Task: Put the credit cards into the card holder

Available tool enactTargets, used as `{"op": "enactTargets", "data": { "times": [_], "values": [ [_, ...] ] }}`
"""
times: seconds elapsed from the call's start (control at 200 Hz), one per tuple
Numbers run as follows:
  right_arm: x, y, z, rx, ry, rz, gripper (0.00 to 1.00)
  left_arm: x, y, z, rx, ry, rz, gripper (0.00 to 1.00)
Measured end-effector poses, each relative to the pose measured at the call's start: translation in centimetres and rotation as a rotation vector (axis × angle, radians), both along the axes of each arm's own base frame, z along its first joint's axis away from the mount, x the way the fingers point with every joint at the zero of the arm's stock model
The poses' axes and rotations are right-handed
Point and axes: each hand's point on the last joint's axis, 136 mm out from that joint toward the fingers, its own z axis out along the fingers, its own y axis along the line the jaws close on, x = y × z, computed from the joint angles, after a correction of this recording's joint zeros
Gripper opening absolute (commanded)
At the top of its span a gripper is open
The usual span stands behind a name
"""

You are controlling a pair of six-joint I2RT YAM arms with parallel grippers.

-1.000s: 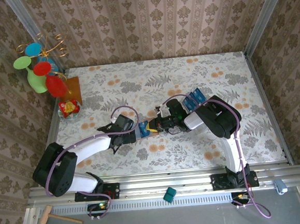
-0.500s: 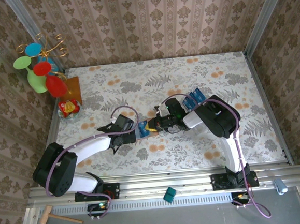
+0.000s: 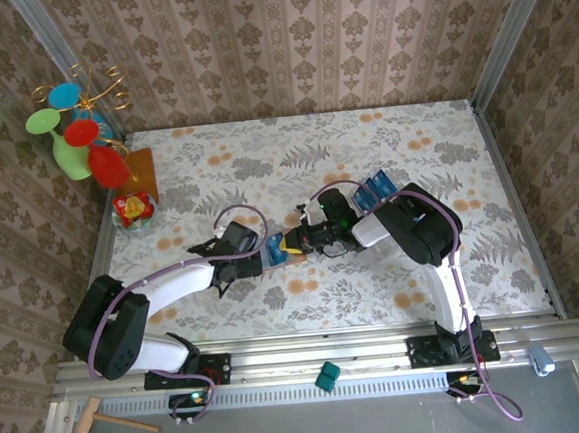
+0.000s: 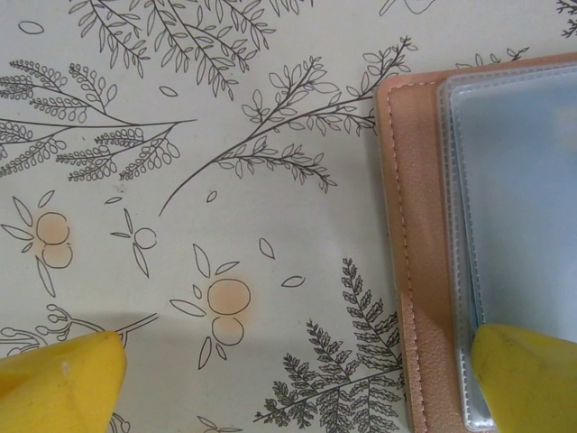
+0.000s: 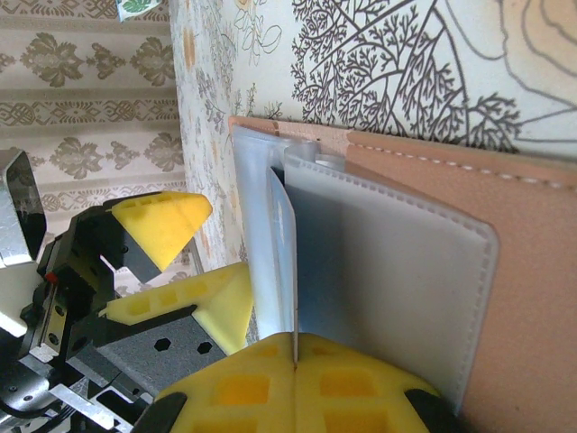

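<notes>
- Right hand (image 5: 295,347) is closed, its yellow fingertips pinching one credit card (image 5: 283,262) that stands on edge, thin side towards the wrist camera.
- That credit card sits among the clear sleeves (image 5: 379,271) of the card holder (image 5: 532,271), which lies open and flat on the floral surface (image 5: 406,72).
- Left hand (image 4: 288,379) is spread wide and holds nothing. One yellow fingertip (image 4: 527,370) overlaps the near corner of the holder's sleeves, and the other fingertip (image 4: 54,379) is over bare surface.
- Seen from above, the two hands face each other across the card holder near the middle of the surface, the left hand on its left side and the right hand on its right.
- More credit cards (image 3: 373,192), blue, lie just behind the right arm, apart from the holder.
</notes>
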Motion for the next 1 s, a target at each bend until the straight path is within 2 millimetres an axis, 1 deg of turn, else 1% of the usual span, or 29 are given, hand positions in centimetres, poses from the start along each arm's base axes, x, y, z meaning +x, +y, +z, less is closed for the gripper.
{"op": "enactTargets", "data": {
  "times": [0.08, 0.13, 0.2, 0.28, 0.37, 0.455, 0.63, 0.655, 0.845, 0.86, 0.875, 1.0],
  "values": [
    [0.0, 0.0, 0.0, -0.005, -0.003, 0.006, 0.16, 0.0, 0.0, 0.0, 0.003, -0.002, -0.001, 1.00],
    [0.0, 0.1, 0.1, -0.007, 0.000, 0.013, 0.26, 0.0, 0.0, 0.0, 0.004, -0.002, -0.002, 1.00],
    [0.3, 0.3, 0.9, -0.009, -0.022, 0.024, 0.38, 0.1, -0.1, 0.0, 0.001, -0.005, -0.002, 1.00],
    [0.3, 0.5, 1.5, -0.022, -0.039, 0.034, 0.46, 0.1, -0.1, 0.1, -0.002, -0.008, -0.002, 1.00],
    [0.3, 0.5, 1.8, -0.048, -0.047, 0.040, 0.52, 0.1, -0.2, 0.1, -0.002, -0.009, -0.002, 1.00],
    [0.3, 0.5, 2.1, -0.064, -0.056, 0.047, 0.61, 0.2, -0.3, 0.1, -0.006, -0.013, -0.002, 1.00],
    [0.2, 0.3, 2.7, -0.097, -0.066, 0.057, 0.75, 0.5, -0.4, 0.1, -0.012, -0.020, -0.002, 1.00],
    [0.2, 0.3, 2.9, -0.102, -0.070, 0.059, 0.79, 0.5, -0.4, 0.1, -0.013, -0.021, -0.002, 1.00],
    [0.3, 0.0, 3.3, -0.142, -0.071, 0.060, 0.84, 0.6, -0.5, 0.1, -0.016, -0.024, -0.002, 1.00],
    [0.3, 0.0, 3.2, -0.146, -0.069, 0.060, 0.87, 0.6, -0.5, 0.1, -0.016, -0.024, -0.003, 1.00],
    [0.3, 0.0, 3.2, -0.149, -0.068, 0.060, 0.88, 0.6, -0.5, 0.1, -0.017, -0.024, -0.003, 1.00],
    [0.4, -0.3, 3.5, -0.177, -0.070, 0.055, 0.89, 0.6, -0.6, 0.1, -0.020, -0.023, -0.004, 1.00]
  ]
}}
